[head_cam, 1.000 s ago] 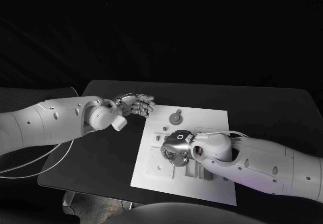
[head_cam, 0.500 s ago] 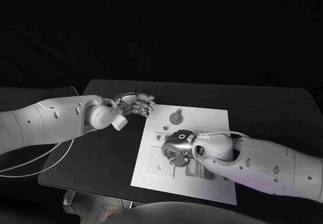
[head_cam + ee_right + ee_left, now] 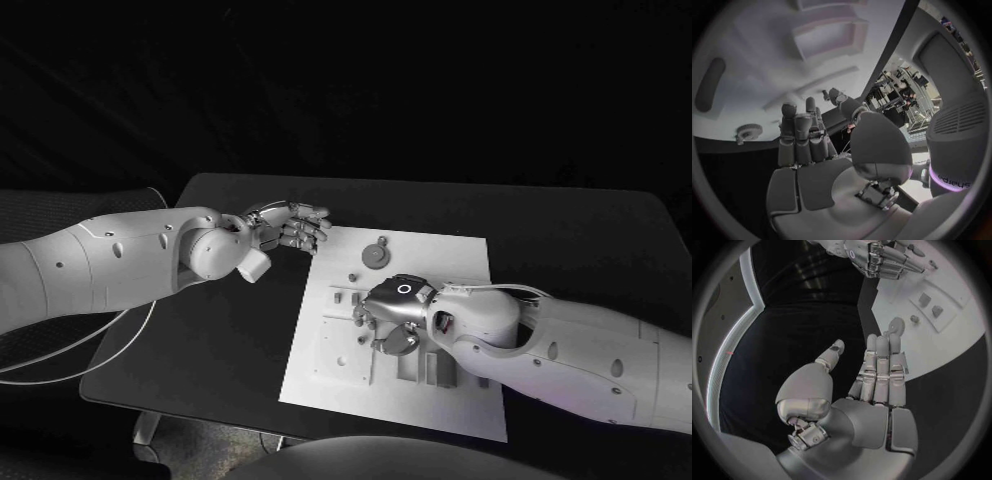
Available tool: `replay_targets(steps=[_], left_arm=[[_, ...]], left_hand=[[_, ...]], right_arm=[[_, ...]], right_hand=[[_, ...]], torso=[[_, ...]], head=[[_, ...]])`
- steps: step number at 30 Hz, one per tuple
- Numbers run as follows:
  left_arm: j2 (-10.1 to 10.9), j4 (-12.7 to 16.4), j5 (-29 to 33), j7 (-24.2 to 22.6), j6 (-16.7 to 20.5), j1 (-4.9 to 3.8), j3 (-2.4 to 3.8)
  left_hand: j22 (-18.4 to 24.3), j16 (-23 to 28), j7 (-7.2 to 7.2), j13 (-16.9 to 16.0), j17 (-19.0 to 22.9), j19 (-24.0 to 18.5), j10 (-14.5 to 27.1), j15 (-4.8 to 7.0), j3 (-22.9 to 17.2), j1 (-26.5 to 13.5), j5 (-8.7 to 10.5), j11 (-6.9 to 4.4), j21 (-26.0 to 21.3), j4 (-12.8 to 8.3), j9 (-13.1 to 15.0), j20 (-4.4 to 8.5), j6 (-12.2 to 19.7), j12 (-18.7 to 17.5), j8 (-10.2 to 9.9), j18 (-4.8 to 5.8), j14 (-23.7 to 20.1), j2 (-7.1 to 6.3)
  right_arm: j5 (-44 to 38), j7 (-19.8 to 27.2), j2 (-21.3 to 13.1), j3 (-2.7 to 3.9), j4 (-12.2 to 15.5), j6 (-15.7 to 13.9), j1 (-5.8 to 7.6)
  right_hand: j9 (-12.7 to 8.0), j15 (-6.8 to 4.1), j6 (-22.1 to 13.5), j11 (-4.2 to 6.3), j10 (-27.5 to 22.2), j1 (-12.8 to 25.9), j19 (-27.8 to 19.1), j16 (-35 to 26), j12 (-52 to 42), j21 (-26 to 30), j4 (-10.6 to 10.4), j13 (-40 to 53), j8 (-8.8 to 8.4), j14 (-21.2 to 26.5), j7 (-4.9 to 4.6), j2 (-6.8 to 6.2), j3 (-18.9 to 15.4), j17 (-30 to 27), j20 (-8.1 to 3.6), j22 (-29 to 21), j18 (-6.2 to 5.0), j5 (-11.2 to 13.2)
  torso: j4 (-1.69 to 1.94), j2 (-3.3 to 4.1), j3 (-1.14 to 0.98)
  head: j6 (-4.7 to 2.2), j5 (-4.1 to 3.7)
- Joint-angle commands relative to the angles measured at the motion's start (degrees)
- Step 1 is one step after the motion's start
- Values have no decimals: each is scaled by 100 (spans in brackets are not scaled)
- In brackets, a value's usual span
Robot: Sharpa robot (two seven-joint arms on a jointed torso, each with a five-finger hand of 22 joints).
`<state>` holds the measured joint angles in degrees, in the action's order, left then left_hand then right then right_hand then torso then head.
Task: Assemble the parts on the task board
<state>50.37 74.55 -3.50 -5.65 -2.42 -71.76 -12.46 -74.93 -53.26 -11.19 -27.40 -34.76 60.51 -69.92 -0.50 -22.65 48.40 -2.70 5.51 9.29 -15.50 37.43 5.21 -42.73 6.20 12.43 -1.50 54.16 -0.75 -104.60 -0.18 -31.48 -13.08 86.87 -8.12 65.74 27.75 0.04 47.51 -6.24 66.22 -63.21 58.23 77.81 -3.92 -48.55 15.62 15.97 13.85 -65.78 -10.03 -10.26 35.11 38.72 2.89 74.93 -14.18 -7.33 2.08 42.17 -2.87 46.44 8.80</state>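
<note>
In the head view the left hand (image 3: 289, 226) sits at the left of centre, above the dark table (image 3: 216, 330), just off the upper left corner of the white board (image 3: 433, 400). Its fingers are straight and lie close side by side, the thumb apart from them, and the palm holds nothing. The left wrist view shows the same: the fingers (image 3: 882, 370) run together toward the board (image 3: 942, 347), the thumb stands off to one side, and nothing is between them.

Right of that hand, near the upper edge of the board, lies a round grey disc (image 3: 376, 254) with a small knob; it shows again in the left wrist view (image 3: 894, 326) past the fingertips, apart from them. Below the disc in the head view a few small grey pieces (image 3: 351, 295) stand in the left middle of the board.

Further right, the right hand (image 3: 392, 312) is low over the middle of the board, palm down, its fingers curled toward a small round part (image 3: 392, 343) under them. Whether it pinches that part I cannot tell. In the right wrist view the fingers (image 3: 801, 135) reach up together toward the board (image 3: 754, 65), the thumb beside them, and a round toothed piece (image 3: 747, 131) lies on the board near the fingertips.
</note>
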Motion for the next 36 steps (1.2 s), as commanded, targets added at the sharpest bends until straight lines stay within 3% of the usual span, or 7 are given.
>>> replay_targets(steps=[1,7,11,15,20,24,36], left_arm=[[2,6,-14,-31,-92,-14,4],[22,6,-15,-75,-59,-13,3],[35,-3,-15,-124,-46,-13,3],[42,-21,-14,-140,-49,-13,2],[32,-36,-14,-159,-44,-13,1],[24,-52,-14,-154,-39,-12,-4],[9,-113,18,-146,-101,-11,-8]], left_hand=[[-6,16,-21,-6,-8,40,-29,16,26,-39,-10,-30,-36,3,-10,1,-41,-31,-28,-117,22,16],[-7,19,-20,-7,-7,38,-23,16,25,-31,-10,-30,-40,-5,-11,1,-48,-37,-27,-116,18,12],[7,74,-28,11,14,-24,73,-12,19,-8,-10,-8,-90,-33,-11,-20,-98,-103,-9,-98,-52,14],[48,187,-40,61,72,-135,224,-78,6,2,-11,43,-185,-48,-15,-73,-153,-208,10,-80,-161,26],[60,212,-44,108,90,-136,321,-94,1,18,-11,81,-211,-57,-25,-92,-171,-249,11,-92,-157,24],[63,219,-48,128,96,-134,357,-99,2,21,-10,95,-219,-59,-32,-97,-164,-253,4,-96,-154,18],[65,222,-55,147,100,-128,384,-101,3,25,-11,106,-226,-59,-38,-101,-154,-250,-4,-101,-148,14]], right_arm=[[196,0,-155,107,125,-341,52],[783,70,-584,538,264,-582,87],[921,27,-917,696,271,-785,128],[892,-131,-1122,702,261,-459,182],[852,-293,-1298,701,271,2,183],[850,-316,-1376,700,315,235,182],[703,-453,-1424,639,342,722,159]], right_hand=[[-7,18,11,-37,-61,-59,-8,23,-16,19,9,-6,33,-31,3,-24,47,4,-16,67,-82,-27],[-18,-12,59,-2,46,-81,23,35,-77,7,18,13,78,-80,-24,0,62,-5,-26,78,-82,-22],[-31,-11,62,-4,35,-21,-5,9,-67,27,-20,6,85,-55,-104,-47,49,-21,-15,76,-82,-23],[-54,10,44,-26,-22,66,-46,-19,-32,55,-112,-17,86,-8,-114,-201,35,-35,8,75,-82,-23],[-145,238,-326,-264,-735,333,-388,-166,42,223,-317,-234,-65,404,115,-484,-140,-73,112,70,-37,-10],[-141,283,-427,-306,-856,376,-475,-107,17,234,-415,-291,-59,521,160,-580,-255,-40,149,96,-42,1],[-81,200,-394,-219,-723,294,-496,-24,-74,191,-436,-294,79,532,110,-463,-430,-38,175,109,-82,-7]], torso=[[-3,-1,-5],[-10,0,-1],[-8,-1,-6],[-16,0,-12],[-8,3,-19],[-7,3,-35],[1,2,-13]], head=[[-54,-36],[-180,-125],[-292,-202],[-359,-274],[-383,-324],[-369,-330],[-371,-422]])
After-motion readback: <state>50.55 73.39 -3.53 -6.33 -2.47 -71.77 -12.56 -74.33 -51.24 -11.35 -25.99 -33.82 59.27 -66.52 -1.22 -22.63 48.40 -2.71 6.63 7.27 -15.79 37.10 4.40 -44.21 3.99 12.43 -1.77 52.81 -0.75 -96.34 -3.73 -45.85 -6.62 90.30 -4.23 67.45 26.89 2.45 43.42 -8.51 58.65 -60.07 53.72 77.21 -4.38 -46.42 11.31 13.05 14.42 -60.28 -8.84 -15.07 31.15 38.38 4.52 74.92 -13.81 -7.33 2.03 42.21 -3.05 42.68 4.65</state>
